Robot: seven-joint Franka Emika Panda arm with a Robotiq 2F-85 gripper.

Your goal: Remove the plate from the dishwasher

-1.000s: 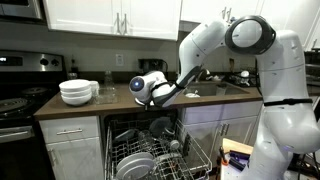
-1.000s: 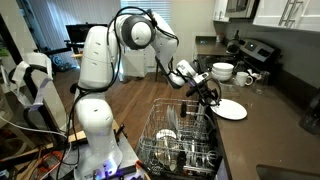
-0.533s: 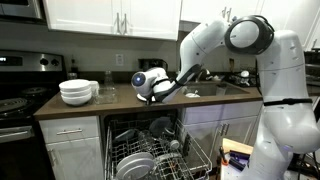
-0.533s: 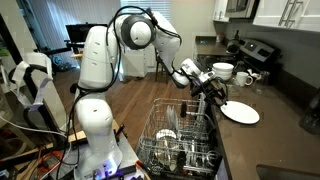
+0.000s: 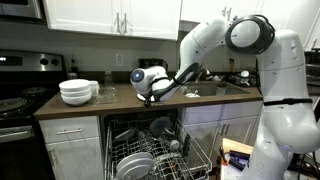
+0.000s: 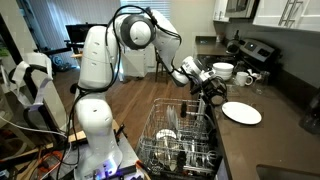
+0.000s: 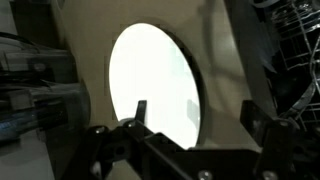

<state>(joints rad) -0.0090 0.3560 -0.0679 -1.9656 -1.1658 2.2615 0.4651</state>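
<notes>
The white plate (image 6: 241, 113) lies flat on the dark countertop (image 6: 275, 135), just past the open dishwasher (image 6: 160, 122). In the wrist view the plate (image 7: 155, 85) fills the middle as a bright oval. My gripper (image 6: 213, 92) hangs right beside the plate's near edge, open, with nothing between its fingers. One dark fingertip (image 7: 140, 108) stands in front of the plate and the other over the counter to its right. In an exterior view the gripper (image 5: 143, 97) sits above the counter over the dishwasher rack (image 5: 195, 150).
Stacked white bowls (image 5: 77, 92) stand on the counter near the stove (image 5: 15, 105), with a mug beside them. The pulled-out wire rack holds more plates (image 5: 135, 163) and dark dishes. The robot's white base (image 6: 93, 165) stands beside the rack.
The plate went from tilted in my grip to lying flat on the counter, farther from the rack. My jaws have opened and let it go.
</notes>
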